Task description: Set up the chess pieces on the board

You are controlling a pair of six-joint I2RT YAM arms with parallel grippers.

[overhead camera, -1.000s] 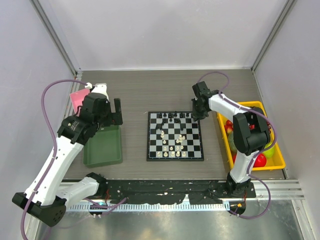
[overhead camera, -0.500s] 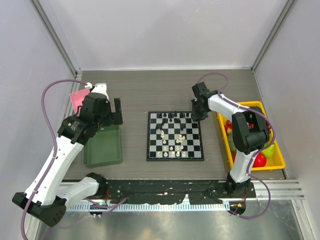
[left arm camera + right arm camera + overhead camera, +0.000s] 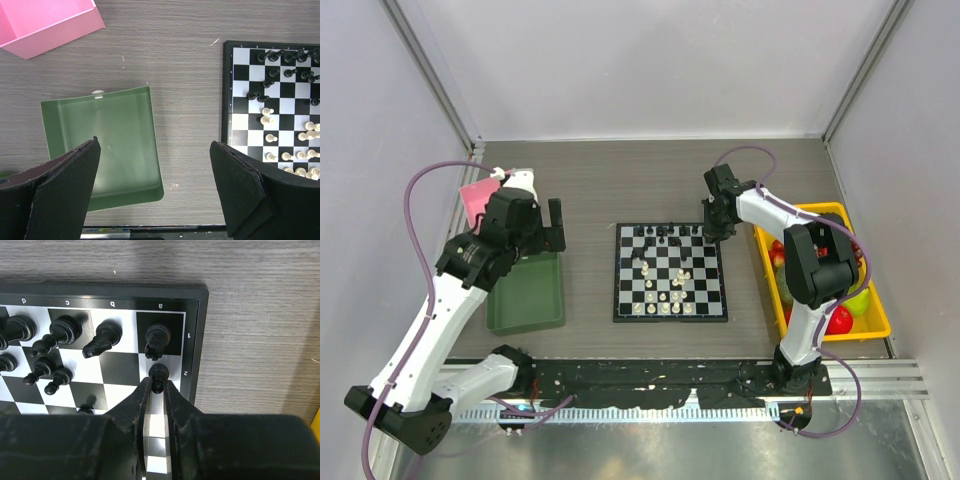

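Left side, nearest: the left fingers point(image 3: 65, 190) are spread to their widest and hold nothing. They hang over the far end of the green tray point(image 3: 150, 125), a smooth plastic trough with rounded corners, and over the grey wood-grain table point(image 3: 190, 75) beside it. Beyond the tray sits a pink box point(image 3: 50, 30).

Centre: the board point(image 3: 670, 318) lies flat and square to the table edge, glossy black-and-white checks inside a thin black border. The cream-white chess pieces point(image 3: 665, 306) are gathered in its near rows, a few scattered toward the middle. The black ones point(image 3: 665, 233) line its far edge.

Far right corner of the board: the right fingers point(image 3: 142, 400) are pinched almost together on one black pawn point(image 3: 159, 372). It stands upright on the white square of file a, second rank, its long axis vertical and its round head between the fingertips. One fingertip presses its head from each side. On the corner square just beyond stands a black rook point(image 3: 156, 335), apart from the pawn, and a knight point(image 3: 102, 337) stands beside the rook.

Right of the board: a yellow bin point(image 3: 820, 212) holding red and green fruit.
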